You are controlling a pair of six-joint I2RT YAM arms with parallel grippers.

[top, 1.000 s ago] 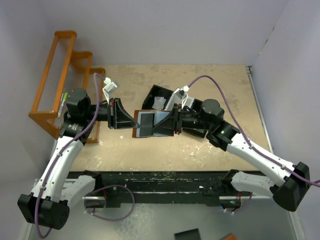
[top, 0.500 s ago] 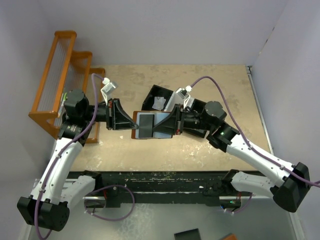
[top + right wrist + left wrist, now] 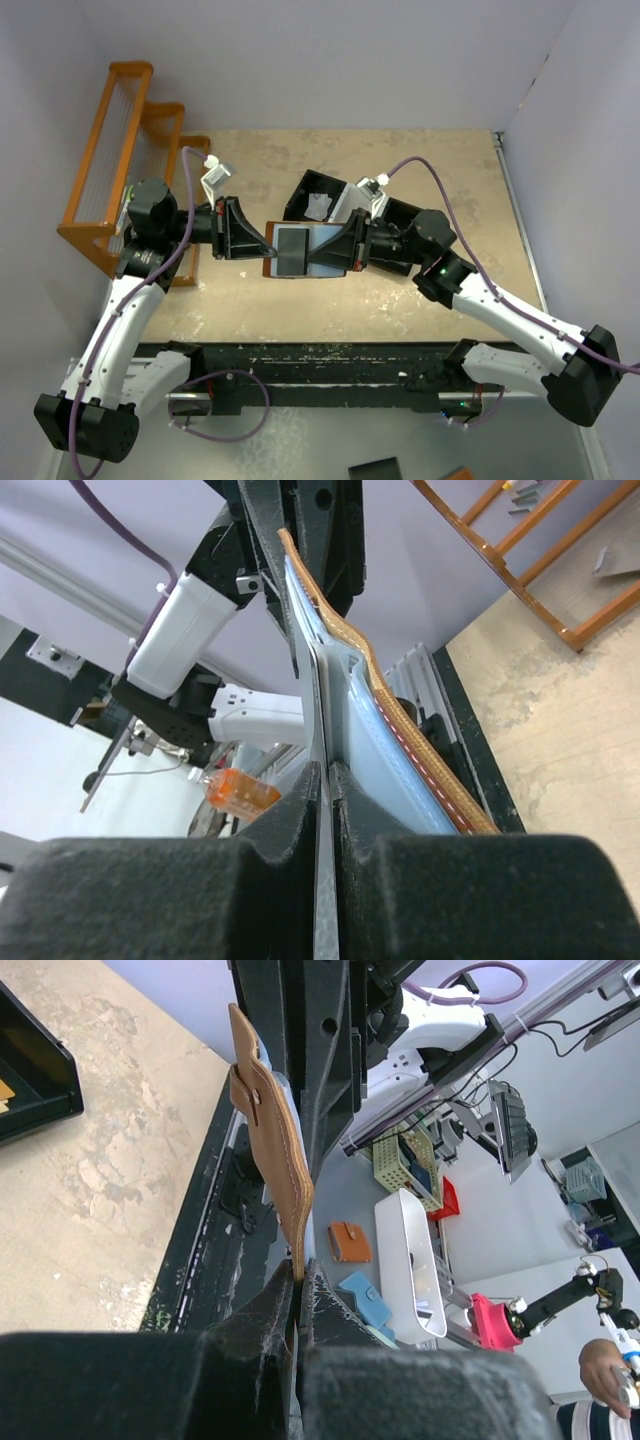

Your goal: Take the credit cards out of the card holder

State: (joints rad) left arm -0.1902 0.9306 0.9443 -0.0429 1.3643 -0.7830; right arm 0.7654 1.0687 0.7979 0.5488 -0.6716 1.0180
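The credit card (image 3: 293, 250) is seen standing partway out of the card holder (image 3: 270, 1130), its dark face turned up toward the overhead camera and the pale blue-grey lining lying beside it. The card holder is held in the air above the desk (image 3: 420, 160), between the two arms, and nothing below is touched by it. Its brown leather edge is clamped by the left pincer (image 3: 298, 1285), whose jaws are pressed together on it. The free edge of the card is pinched by the right pincer (image 3: 322, 780), which is drawn narrow with only the thin card seen between its fingers. The lining flap lies just beside one finger, and whether any of it is caught cannot be told for certain.

The step in hand is judged to be the drawing of this card out of its pocket. It would best be done with a pull made straight along the plane of the card, away from the left pincer, so that the card is neither bent nor jammed. The left grip should be held firm and motionless, so that the holder is not dragged along. Whether more cards are lodged inside cannot be told. A black tray (image 3: 300, 200) is set on the desk behind, and an orange rack (image 3: 105, 150) stands at the left.
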